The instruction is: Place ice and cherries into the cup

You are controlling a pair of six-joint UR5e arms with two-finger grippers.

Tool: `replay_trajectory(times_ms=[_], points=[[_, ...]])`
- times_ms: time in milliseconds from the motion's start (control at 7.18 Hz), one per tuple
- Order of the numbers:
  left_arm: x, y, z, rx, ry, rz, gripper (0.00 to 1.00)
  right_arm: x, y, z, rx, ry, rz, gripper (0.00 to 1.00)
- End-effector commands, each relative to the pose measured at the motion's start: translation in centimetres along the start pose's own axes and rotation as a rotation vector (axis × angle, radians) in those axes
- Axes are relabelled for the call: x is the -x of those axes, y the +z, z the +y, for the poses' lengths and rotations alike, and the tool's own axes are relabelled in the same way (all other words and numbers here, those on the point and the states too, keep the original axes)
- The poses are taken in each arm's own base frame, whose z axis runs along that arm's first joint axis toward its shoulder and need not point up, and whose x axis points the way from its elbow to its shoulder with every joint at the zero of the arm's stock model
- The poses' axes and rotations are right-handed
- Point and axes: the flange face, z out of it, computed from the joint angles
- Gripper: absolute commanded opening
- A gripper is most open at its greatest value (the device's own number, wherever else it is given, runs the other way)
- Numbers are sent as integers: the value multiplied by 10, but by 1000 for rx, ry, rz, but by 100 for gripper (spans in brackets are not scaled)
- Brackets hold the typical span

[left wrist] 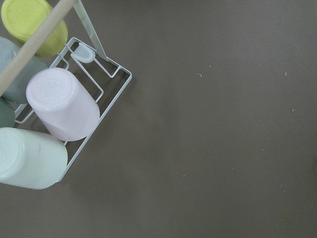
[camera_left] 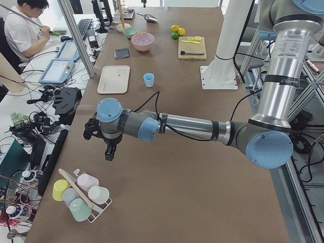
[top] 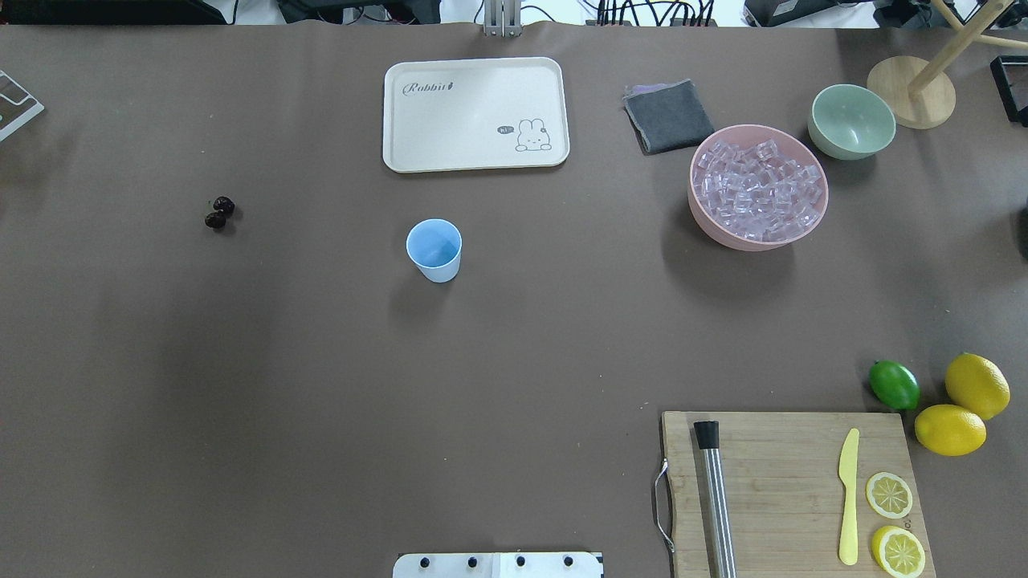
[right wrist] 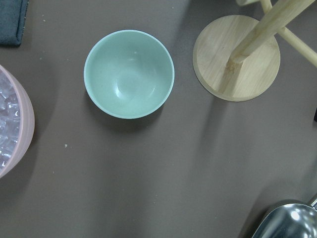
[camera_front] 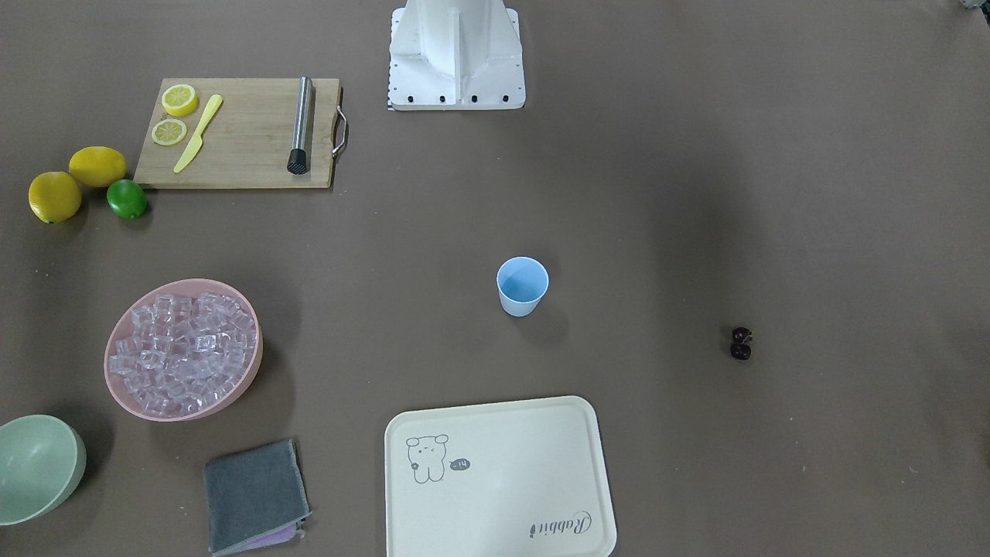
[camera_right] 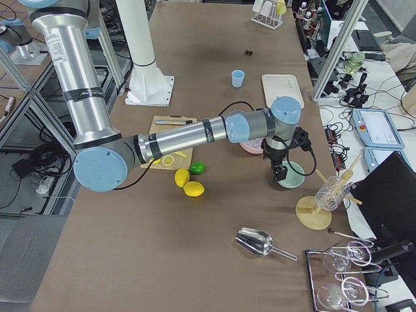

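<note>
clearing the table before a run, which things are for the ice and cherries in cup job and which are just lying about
For the job: ice, in the pink bowl; cherries; cup.

Lying about: tray; grey cloth; green bowl; cutting board with lemon slices, knife and metal rod; lemons; lime.

The bamboo cutting board (top: 783,474) lay at the near right, and on it were a steel muddler (top: 715,506), a yellow knife (top: 848,498) and two lemon slices (top: 889,494). Just past its corner, a lime (top: 894,384) sat beside two whole lemons (top: 977,385). Across the table stood a cream rabbit tray (top: 466,120), a folded grey cloth (top: 668,116), a pink bowl (top: 755,241), a pale-green bowl (top: 851,121) and a wooden stand (top: 911,102).
</note>
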Motion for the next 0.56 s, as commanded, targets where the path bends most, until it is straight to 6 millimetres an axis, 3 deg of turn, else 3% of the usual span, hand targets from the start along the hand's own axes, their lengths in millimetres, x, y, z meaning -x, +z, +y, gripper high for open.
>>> replay_trajectory(times_ms=[0,278,418], points=[[-3,-2,-1,-5,8,0,97,-4,2,4,4,6,-4,100],[-3,-3,-1,-6,6,0,97,-7,7,14,13,13,-6,100],[-4,-3,-1,-7,6,0,97,1,-2,6,-5,2,-8,100]])
